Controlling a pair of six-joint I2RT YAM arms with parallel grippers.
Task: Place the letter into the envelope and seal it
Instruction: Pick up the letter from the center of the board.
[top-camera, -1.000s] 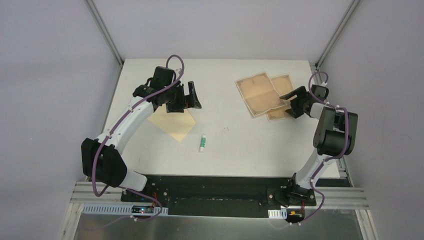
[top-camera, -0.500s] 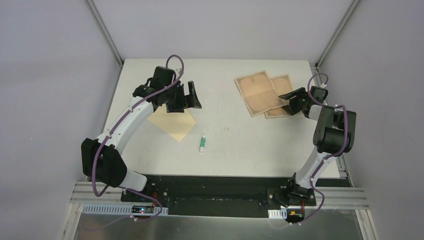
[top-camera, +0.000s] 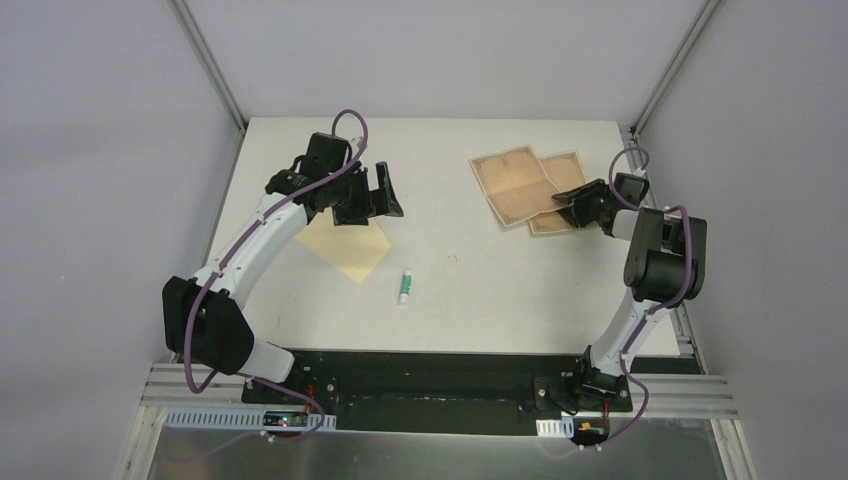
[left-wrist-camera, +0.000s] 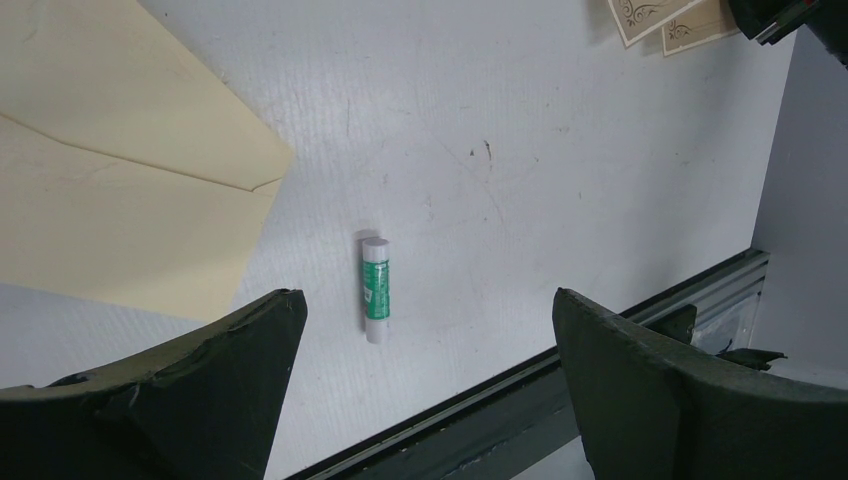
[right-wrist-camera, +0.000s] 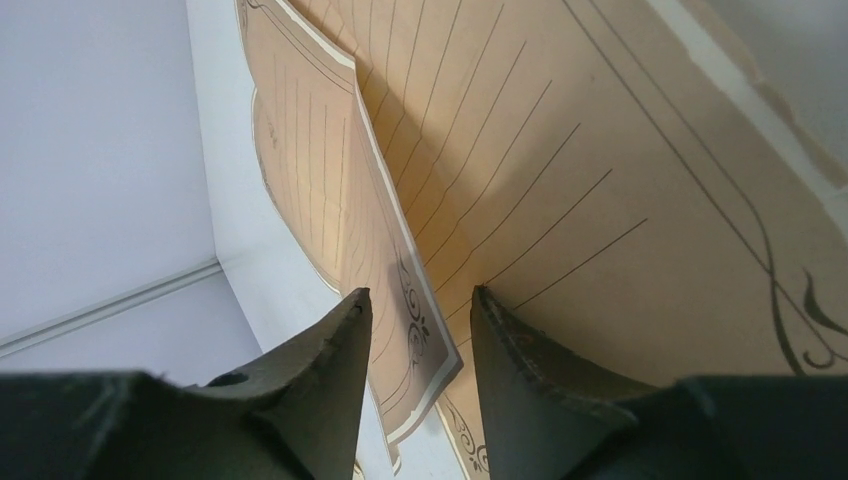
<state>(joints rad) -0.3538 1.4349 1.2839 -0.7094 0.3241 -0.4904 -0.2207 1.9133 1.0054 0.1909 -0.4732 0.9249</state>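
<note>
Two tan letter sheets with ornate borders lie overlapped at the back right, the upper letter (top-camera: 513, 187) over a second sheet (top-camera: 566, 164). My right gripper (top-camera: 563, 198) is low at their right edge. In the right wrist view the upper letter's (right-wrist-camera: 318, 190) corner is lifted between the right gripper's (right-wrist-camera: 415, 300) jaws, which are narrow but still gapped, so open. The pale yellow envelope (top-camera: 350, 250) lies flat at the left, flap out, also in the left wrist view (left-wrist-camera: 120, 190). My left gripper (top-camera: 388, 194) hovers above it, wide open and empty (left-wrist-camera: 425, 310).
A small white-and-green glue stick (top-camera: 405, 286) lies mid-table between the arms, also below the left gripper (left-wrist-camera: 375, 290). The table's near edge has a black rail (left-wrist-camera: 560, 370). Grey walls and frame posts border the table on both sides.
The right gripper's jaws have narrowed around the upper letter's corner, and its wrist has shifted slightly back. The left arm has not moved.
</note>
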